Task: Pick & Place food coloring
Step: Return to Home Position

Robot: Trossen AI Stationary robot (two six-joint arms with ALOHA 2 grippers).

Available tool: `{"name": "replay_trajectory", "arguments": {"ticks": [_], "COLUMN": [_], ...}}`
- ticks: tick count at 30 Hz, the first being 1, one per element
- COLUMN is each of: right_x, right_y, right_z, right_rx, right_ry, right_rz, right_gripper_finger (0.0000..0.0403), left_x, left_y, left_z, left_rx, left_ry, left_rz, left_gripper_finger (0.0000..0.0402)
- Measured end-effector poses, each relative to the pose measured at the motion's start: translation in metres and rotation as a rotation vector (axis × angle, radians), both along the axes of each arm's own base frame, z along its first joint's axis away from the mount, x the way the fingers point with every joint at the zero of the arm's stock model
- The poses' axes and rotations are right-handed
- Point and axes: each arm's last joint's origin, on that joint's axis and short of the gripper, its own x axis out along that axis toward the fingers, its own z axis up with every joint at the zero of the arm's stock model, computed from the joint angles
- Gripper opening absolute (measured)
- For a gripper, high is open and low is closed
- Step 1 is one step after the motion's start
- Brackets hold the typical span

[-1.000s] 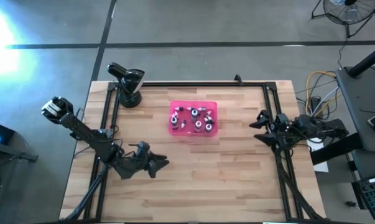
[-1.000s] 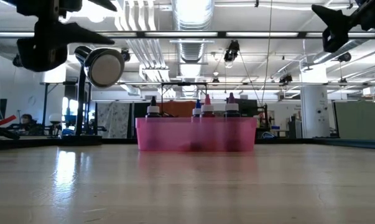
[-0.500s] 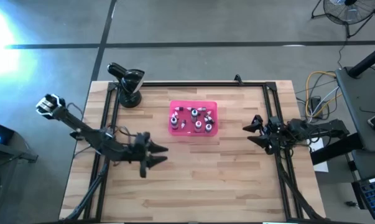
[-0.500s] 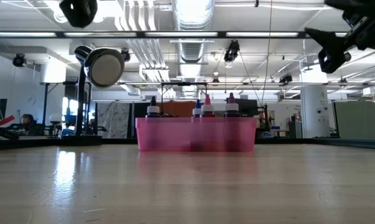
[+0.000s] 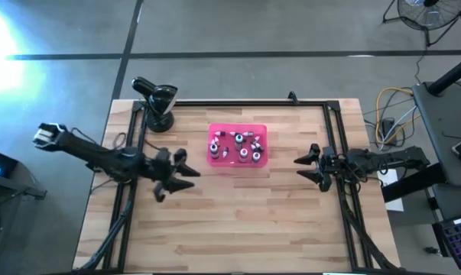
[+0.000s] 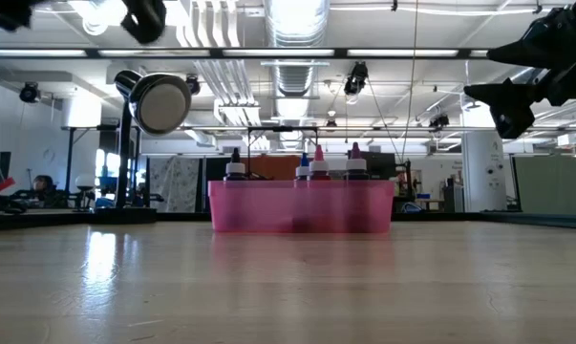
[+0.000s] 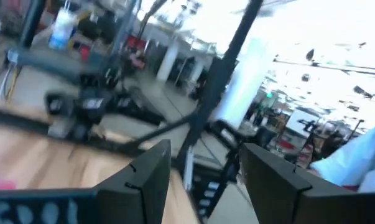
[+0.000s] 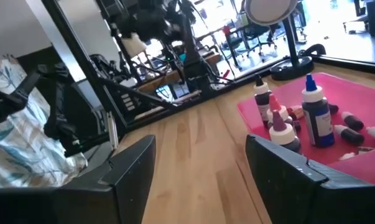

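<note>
Moved since a second ago: left gripper (image 5: 186, 173) has swung up from the table's front-left toward the bin's level; right gripper (image 5: 302, 169) has crept inward from the right rail.
Table front: bare wooden table (image 5: 238, 225), with no bottle showing on it.
Left gripper: jaws apart and empty, just off the bin's left wall and raised well above the boards going by the low view.
Right gripper: jaws spread with nothing between them, aimed at the bin from its right side, apart from it.
Pink bin: pink bin (image 5: 213, 160) sits mid-table, closer to the far edge.
Food coloring: food coloring bottles (image 5: 239, 147) are all inside the bin, some upright, some lying flat.
Handling (judged): light small plastic bottles with smooth, slightly squeezable bodies, which would tip easily. Best pinched across the body just under the cap, never on the dropper tip.
Bottles versus jaws: between the two grippers, touching neither. The placing looks finished and both arms appear bound for rest.
Far corner: desk lamp (image 5: 160, 103) stands at the far-left corner.
</note>
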Motion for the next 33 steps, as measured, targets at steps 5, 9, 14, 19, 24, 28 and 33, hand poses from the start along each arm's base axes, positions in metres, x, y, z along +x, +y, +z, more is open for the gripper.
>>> {"name": "replay_trajectory", "arguments": {"ticks": [5, 9, 14, 19, 24, 28, 33], "right_x": [0.000, 0.000, 0.001, 0.001, 0.001, 0.001, 0.001], "right_y": [0.000, 0.000, 0.000, 0.000, 0.000, 0.000, 0.000], "right_z": [0.000, 0.000, -0.001, -0.001, -0.001, -0.001, -0.001], "right_rx": [0.000, -0.001, -0.002, -0.002, -0.002, -0.002, -0.002], "right_ry": [0.001, 0.006, 0.011, 0.014, 0.015, 0.014, 0.014], "right_rz": [0.000, 0.000, 0.000, 0.000, 0.000, 0.000, 0.000], "right_gripper_finger": [0.0246, 0.0249, 0.0251, 0.0246, 0.0242, 0.0245, 0.0250], "left_x": [0.005, -0.008, -0.041, -0.065, -0.073, -0.080, -0.083], "left_y": [0.016, 0.029, 0.042, 0.044, 0.046, 0.046, 0.047], "left_z": [-0.015, -0.016, -0.013, -0.028, -0.061, -0.074, -0.094], "left_rx": [0.003, 0.048, 0.055, 0.042, 0.023, 0.026, 0.034], "left_ry": [-0.014, 0.079, 0.136, 0.101, 0.097, 0.045, 0.074], "left_rz": [0.028, 0.084, 0.143, 0.143, 0.154, 0.159, 0.151], "left_gripper_finger": [0.0170, 0.0170, 0.0170, 0.0170, 0.0170, 0.0170, 0.0170]}}
